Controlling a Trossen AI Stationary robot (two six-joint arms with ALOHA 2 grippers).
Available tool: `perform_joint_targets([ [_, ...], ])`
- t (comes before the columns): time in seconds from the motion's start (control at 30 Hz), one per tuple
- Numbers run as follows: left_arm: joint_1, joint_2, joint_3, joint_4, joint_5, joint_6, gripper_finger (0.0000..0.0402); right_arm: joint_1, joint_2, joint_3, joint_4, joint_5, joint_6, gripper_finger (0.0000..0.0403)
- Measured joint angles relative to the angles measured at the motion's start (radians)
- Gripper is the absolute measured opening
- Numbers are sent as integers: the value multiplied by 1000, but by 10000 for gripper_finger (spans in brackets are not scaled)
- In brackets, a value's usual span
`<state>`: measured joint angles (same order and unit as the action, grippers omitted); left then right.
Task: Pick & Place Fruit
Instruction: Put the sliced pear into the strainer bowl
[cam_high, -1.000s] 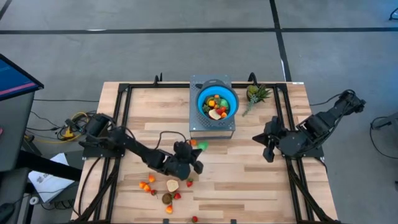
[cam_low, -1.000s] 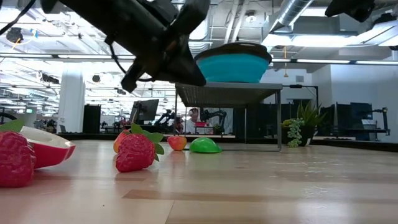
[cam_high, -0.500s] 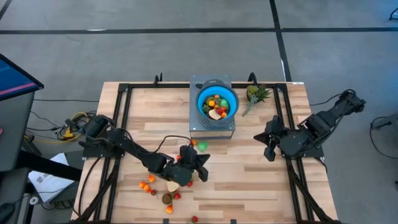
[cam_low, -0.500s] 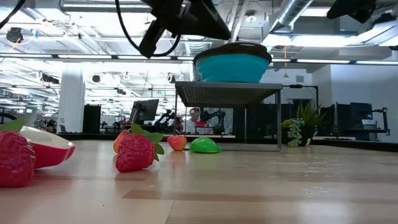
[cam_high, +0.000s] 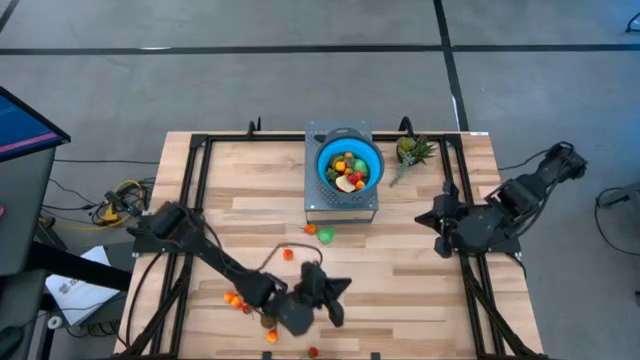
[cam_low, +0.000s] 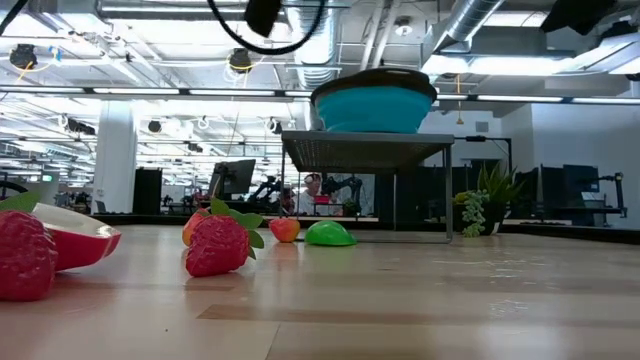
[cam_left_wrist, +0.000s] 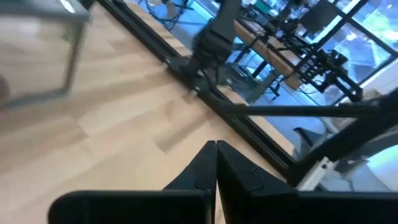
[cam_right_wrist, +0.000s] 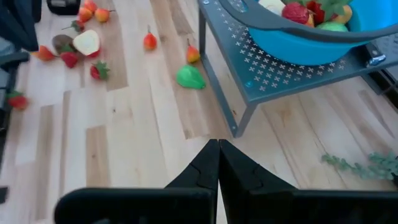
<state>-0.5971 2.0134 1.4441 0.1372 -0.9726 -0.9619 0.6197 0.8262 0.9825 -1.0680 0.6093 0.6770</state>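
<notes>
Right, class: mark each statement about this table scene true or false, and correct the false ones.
1. The blue bowl sits on a raised grey stand. True.
2. The bowl is empty. False: it holds several fruits.
3. A green fruit lies on the table near the stand. True.
4. The left tool is open. False: its fingers are shut together, holding nothing.
5. The right tool holds a strawberry. False: it is shut and empty, over the table's right side.
6. Fruits lie loose near the table's front edge. True.
</notes>
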Motion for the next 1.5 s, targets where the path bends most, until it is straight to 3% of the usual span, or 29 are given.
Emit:
perform_joint_targets([
  [0.23,16,114,103,-28,-71,-11,1,9,-75,0,-5,3,-23,0],
  [0.4,72,78,104,-229,-76,-45,1,9,-121,0,-19,20,-23,0],
  [0.67,210,40,104,-626,157,-251,1,7,-141,0,-32,23,-23,0],
  [0.77,246,45,94,-635,202,-254,1,7,-140,0,-32,24,-23,0],
  [1.03,307,48,42,-657,192,-262,1,7,-140,0,-47,28,-23,0],
  [1.5,317,49,-70,-651,178,-340,1,7,-140,0,-55,99,-6,0],
])
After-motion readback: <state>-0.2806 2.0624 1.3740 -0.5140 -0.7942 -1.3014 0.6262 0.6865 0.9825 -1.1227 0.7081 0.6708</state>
